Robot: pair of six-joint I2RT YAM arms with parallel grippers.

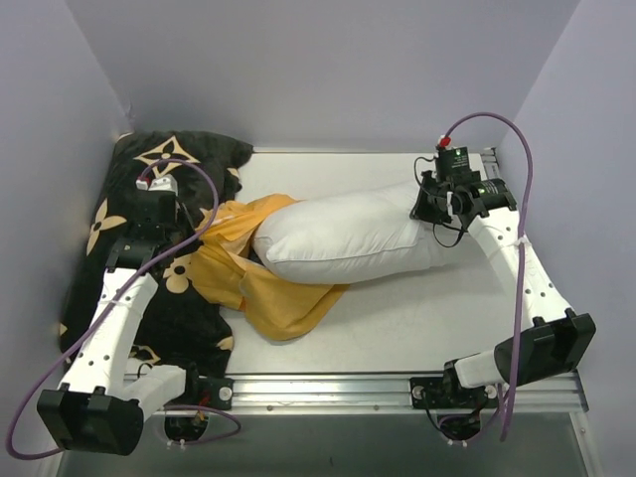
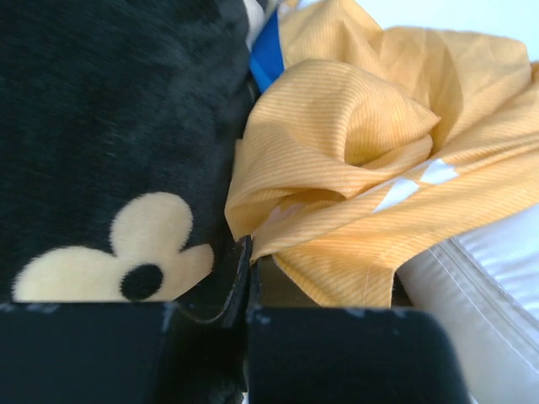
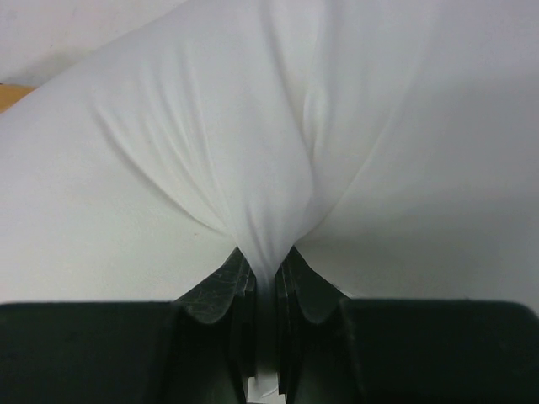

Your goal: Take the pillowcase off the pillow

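The white pillow (image 1: 343,238) lies across the middle of the table, its left end on the bunched orange-yellow pillowcase (image 1: 260,288). My right gripper (image 1: 437,211) is shut on a pinch of the pillow's right end; the white cloth (image 3: 253,168) fills the right wrist view and runs down between the jaws. My left gripper (image 1: 184,224) is shut on an edge of the pillowcase (image 2: 354,168) at its left side, next to the black cushion. A strip of the blue face (image 2: 265,55) shows in the left wrist view, and the pillow (image 2: 484,286) shows at lower right.
A large black cushion with beige flower motifs (image 1: 134,248) lies along the left wall under my left arm; it fills the left of the left wrist view (image 2: 109,151). Walls enclose the table at left, back and right. A metal rail (image 1: 328,388) runs along the front edge.
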